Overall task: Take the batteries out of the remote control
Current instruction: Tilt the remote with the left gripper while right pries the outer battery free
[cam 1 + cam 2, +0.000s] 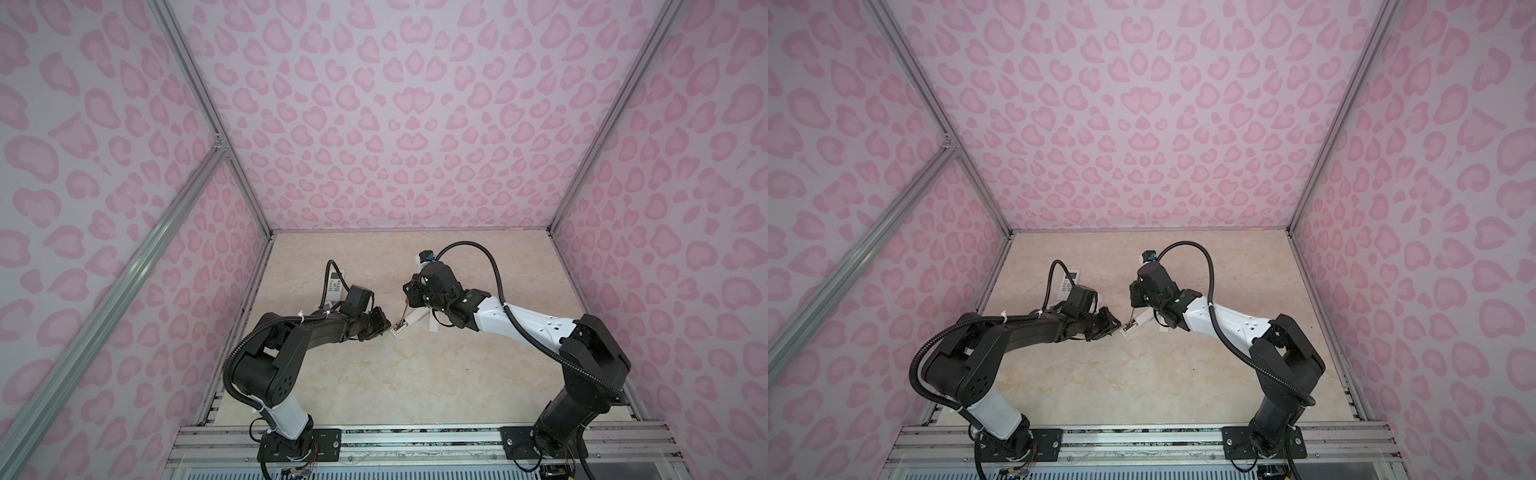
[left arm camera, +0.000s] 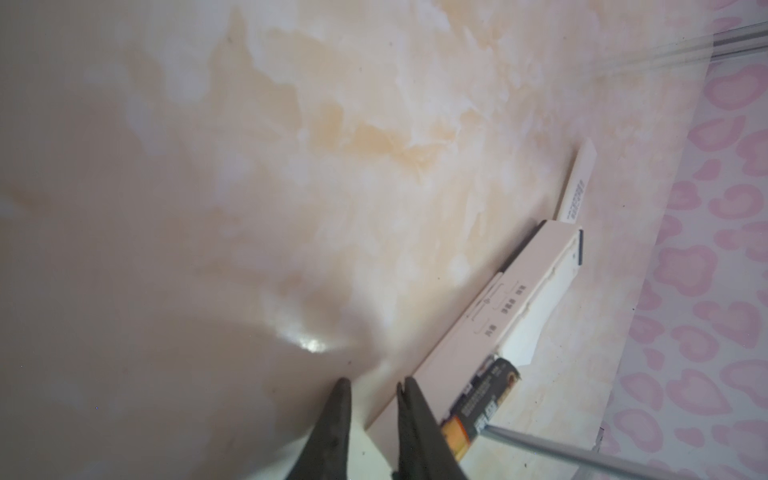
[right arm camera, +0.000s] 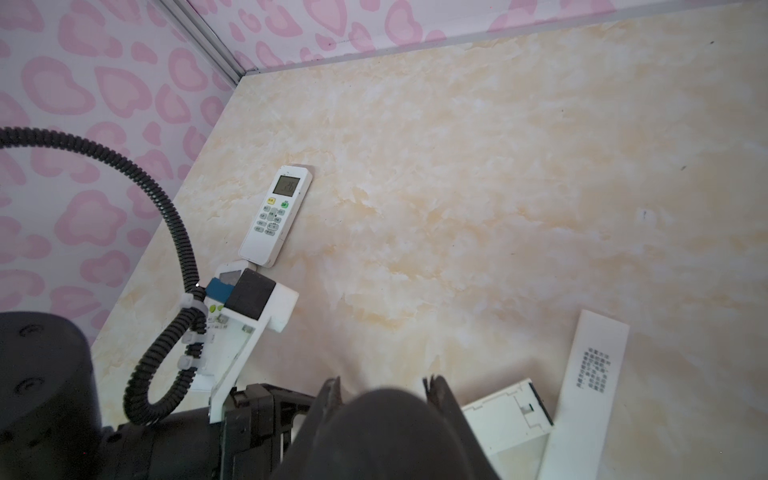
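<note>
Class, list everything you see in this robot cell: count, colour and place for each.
table: one, beige marbled, cell floor
walls: three, pink heart print, around the table
screen remotes: two, white, by the left wall, one partly hidden
open remote: one, white, face down, centre
battery: one visible, black and gold, in the open remote
cover plate: one, white, beside the open remote
screwdriver: one, grey shaft, tip at the battery
left gripper: one, black, open, at the open remote's end
right gripper: one, black, holding the screwdriver
</note>
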{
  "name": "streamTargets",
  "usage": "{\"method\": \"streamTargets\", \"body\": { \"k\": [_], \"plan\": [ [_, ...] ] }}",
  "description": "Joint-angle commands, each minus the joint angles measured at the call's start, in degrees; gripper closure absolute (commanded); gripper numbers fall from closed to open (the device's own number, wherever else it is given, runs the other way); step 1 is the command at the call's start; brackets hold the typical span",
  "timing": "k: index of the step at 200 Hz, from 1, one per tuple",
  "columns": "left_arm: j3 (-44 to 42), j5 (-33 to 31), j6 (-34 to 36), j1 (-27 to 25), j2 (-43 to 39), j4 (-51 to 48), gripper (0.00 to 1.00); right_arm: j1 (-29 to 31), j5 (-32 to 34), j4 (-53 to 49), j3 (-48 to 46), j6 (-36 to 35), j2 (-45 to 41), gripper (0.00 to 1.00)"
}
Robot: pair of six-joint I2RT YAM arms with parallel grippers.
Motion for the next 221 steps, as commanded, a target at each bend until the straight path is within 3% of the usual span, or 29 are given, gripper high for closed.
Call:
{"method": "streamTargets", "body": {
  "k": [1,142,221],
  "plan": [
    [1.44,-1.92,2.78,0.71,1.76,-6.14,0.74,0.02,0.41,0.16,0.41,-0.59,0.27,1.0],
    [7.48,2.73,5.37,1.24,9.22,-5.46,0.78,-0.3,-0.6,-1.62,5.67,-1.3,4.21,1.0],
    [4.71,2.1,5.09,1.23,6.51,-4.57,0.74,-1.38,1.11,-2.25,-0.44,-0.15,-2.23,1.0]
  ]
}}
